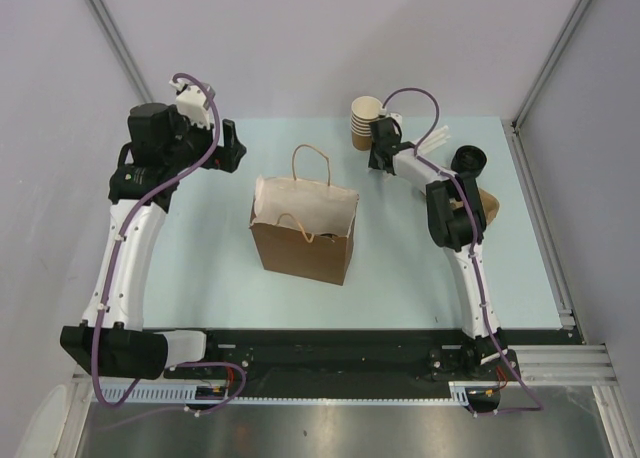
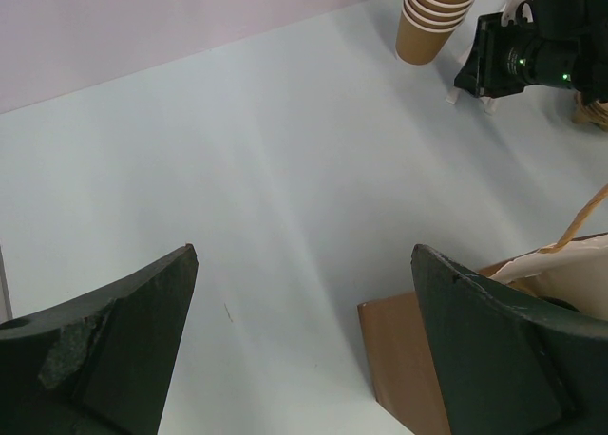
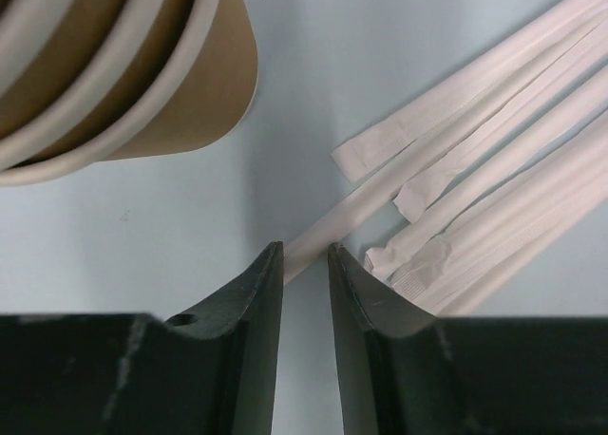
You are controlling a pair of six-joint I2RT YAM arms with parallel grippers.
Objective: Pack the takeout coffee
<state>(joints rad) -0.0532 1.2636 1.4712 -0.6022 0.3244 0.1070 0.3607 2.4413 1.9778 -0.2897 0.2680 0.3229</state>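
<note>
Left arm (image 1: 130,248) bent, left gripper (image 2: 304,255) wide, 10 o'clock of bag (image 1: 305,243) | right arm (image 1: 470,268) outstretched, right gripper (image 3: 304,250) narrow at straw (image 3: 332,228) end, hold unclear | 1 coffee (image 1: 468,161), 1 cup stack (image 1: 365,123)

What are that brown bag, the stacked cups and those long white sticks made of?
Bag: likely brown kraft paper, matte, creased, with loop handles.
Stacked cups: tan paper, matte, rolled pale rims.
White sticks: probably straws in thin paper wrappers, crinkled with flat ends; contents hidden.

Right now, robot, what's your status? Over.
Left end effector open, empty. Right end effector nearly shut at a straw. Coffee standing, not held. Bag open.
</note>
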